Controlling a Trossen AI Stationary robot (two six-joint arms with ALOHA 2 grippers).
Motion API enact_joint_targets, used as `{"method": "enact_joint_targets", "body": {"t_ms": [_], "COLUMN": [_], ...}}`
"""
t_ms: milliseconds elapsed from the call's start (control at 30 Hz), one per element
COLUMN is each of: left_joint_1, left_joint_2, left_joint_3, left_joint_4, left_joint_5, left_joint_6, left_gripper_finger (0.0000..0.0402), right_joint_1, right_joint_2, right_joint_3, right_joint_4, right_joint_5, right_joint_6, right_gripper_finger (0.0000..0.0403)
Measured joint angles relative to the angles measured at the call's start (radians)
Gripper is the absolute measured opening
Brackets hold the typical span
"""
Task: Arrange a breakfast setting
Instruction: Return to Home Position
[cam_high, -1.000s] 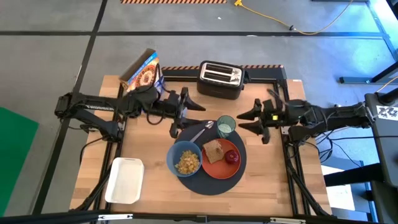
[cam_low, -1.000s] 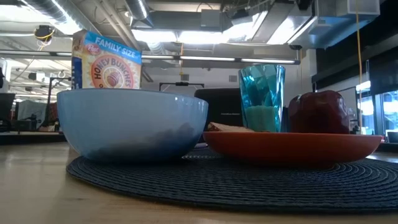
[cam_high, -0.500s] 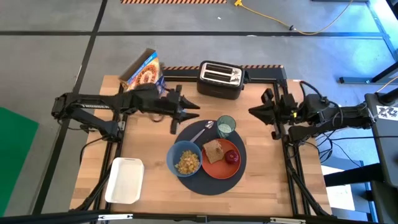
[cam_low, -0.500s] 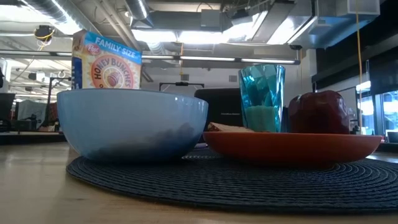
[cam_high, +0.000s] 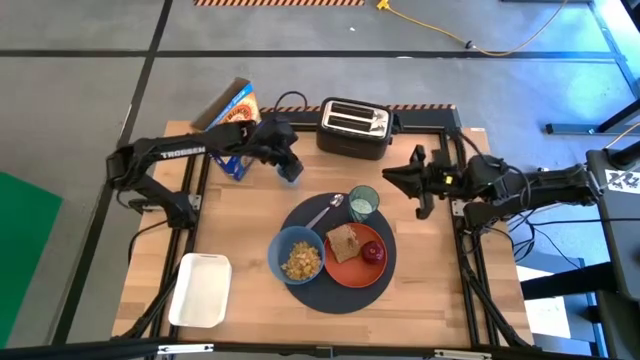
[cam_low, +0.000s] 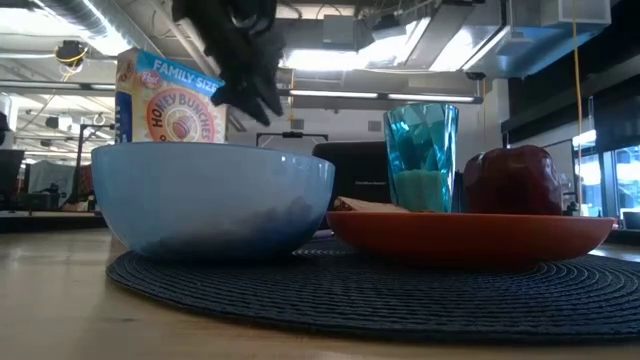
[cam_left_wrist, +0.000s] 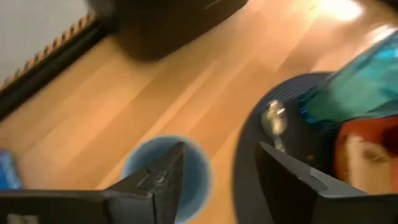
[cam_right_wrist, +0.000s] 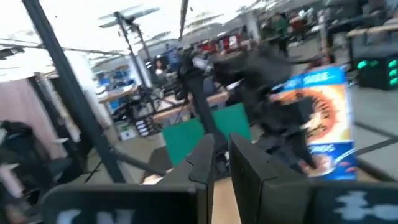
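Wooden table (cam_high: 240, 230) carries the whole setting, and it looks nearly finished. On the large dark round placemat (cam_high: 322, 297) sit the blue bowl (cam_high: 275, 250) (there is cereal in it) and, touching it on the right, the orange plate (cam_high: 373, 276). The plate holds the brown toast slice (cam_high: 345, 243) and the small red fruit (cam_high: 372, 252) side by side. The teal glass (cam_high: 363, 203) stands upright at the mat's far edge, just beyond the plate, and the metal spoon (cam_high: 322, 214) lies slanted beside it, above the bowl.

Neither arm is carrying anything. The left gripper (cam_high: 290, 170) hangs over a small blue cup between the cereal box (cam_high: 232, 115) and the black toaster (cam_high: 354, 128), just off the mat, with its fingers moderately wide. The right gripper (cam_high: 390, 176) is over the table's right side, near the glass but apart from it. Its fingers are drawn narrow, almost together.

I judge the step in hand to be the left arm's reach for the blue cup — the arranging itself isn't done yet. What comes next calls for the left gripper to close on the cup. The left must stay clear of the box and toaster, and the right must not swing across the glass, the easiest piece to knock over.
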Motion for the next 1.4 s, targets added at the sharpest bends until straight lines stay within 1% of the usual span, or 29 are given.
{"method": "enact_joint_targets", "body": {"t_ms": [133, 200, 267, 333, 433, 500, 600, 733, 800, 867, 933, 1000, 1067, 1133, 1167, 1200, 1233, 1267, 1300, 1333, 1400], "left_joint_1": [0.046, 0.045, 0.038, 0.019, -0.008, -0.015, -0.015, -0.026, -0.033, -0.044, -0.058, -0.075, -0.085, -0.087, -0.088, -0.092, -0.100, -0.109, -0.116, -0.123, -0.137], "left_joint_2": [0.057, 0.068, 0.069, 0.066, 0.017, -0.031, -0.097, -0.217, -0.281, -0.345, -0.407, -0.471, -0.522, -0.556, -0.564, -0.573, -0.581, -0.585, -0.586, -0.593, -0.607], "left_joint_3": [0.004, 0.003, 0.004, 0.003, 0.003, 0.006, 0.005, -0.017, -0.061, -0.139, -0.242, -0.361, -0.466, -0.557, -0.590, -0.615, -0.634, -0.640, -0.640, -0.640, -0.642], "left_joint_4": [-0.038, -0.024, 0.009, 0.096, 0.279, 0.378, 0.442, 0.451, 0.473, 0.517, 0.615, 0.714, 0.762, 0.752, 0.752, 0.752, 0.758, 0.772, 0.787, 0.794, 0.834], "left_joint_5": [0.052, 0.122, 0.193, 0.227, 0.265, 0.326, 0.405, 0.473, 0.468, 0.454, 0.449, 0.417, 0.360, 0.301, 0.279, 0.274, 0.272, 0.272, 0.271, 0.270, 0.276], "left_joint_6": [0.001, 0.028, 0.041, 0.044, 0.088, 0.149, 0.232, 0.298, 0.300, 0.299, 0.278, 0.248, 0.254, 0.267, 0.265, 0.245, 0.209, 0.169, 0.139, 0.129, 0.144], "left_gripper_finger": [0.0213, 0.0221, 0.0221, 0.0214, 0.0198, 0.0188, 0.0176, 0.0159, 0.0152, 0.0145, 0.0138, 0.0132, 0.0127, 0.0126, 0.0126, 0.0125, 0.0125, 0.0125, 0.0125, 0.0125, 0.0125], "right_joint_1": [0.000, 0.000, 0.000, 0.000, 0.001, 0.001, 0.001, 0.001, 0.001, 0.001, 0.000, 0.000, 0.000, 0.000, 0.000, 0.000, 0.000, 0.000, 0.000, 0.000, 0.000], "right_joint_2": [0.027, 0.026, 0.012, -0.020, -0.068, -0.117, -0.196, -0.272, -0.301, -0.318, -0.325, -0.325, -0.325, -0.324, -0.324, -0.324, -0.324, -0.325, -0.331, -0.339, -0.351], "right_joint_3": [0.000, 0.000, 0.000, 0.000, 0.000, -0.003, 0.001, 0.000, 0.000, 0.000, 0.000, -0.001, -0.001, -0.001, -0.002, -0.003, -0.003, -0.003, -0.003, -0.003, -0.002], "right_joint_4": [-0.005, -0.025, -0.091, -0.217, -0.337, -0.369, -0.346, -0.360, -0.402, -0.447, -0.486, -0.529, -0.622, -0.742, -0.778, -0.793, -0.789, -0.768, -0.741, -0.718, -0.680], "right_joint_5": [-0.017, -0.013, 0.005, 0.000, -0.017, -0.017, -0.028, -0.107, -0.123, -0.123, -0.120, -0.087, -0.005, 0.124, 0.178, 0.213, 0.220, 0.206, 0.168, 0.111, -0.048], "right_joint_6": [0.059, 0.061, 0.055, 0.027, -0.016, -0.049, -0.135, -0.265, -0.315, -0.333, -0.333, -0.334, -0.333, -0.316, -0.282, -0.248, -0.232, -0.245, -0.279, -0.326, -0.415], "right_gripper_finger": [0.0040, 0.0040, 0.0040, 0.0040, 0.0040, 0.0040, 0.0040, 0.0029, 0.0012, 0.0004, 0.0007, 0.0011, 0.0011, 0.0007, 0.0005, 0.0002, 0.0002, 0.0001, 0.0002, 0.0002, 0.0001]}}
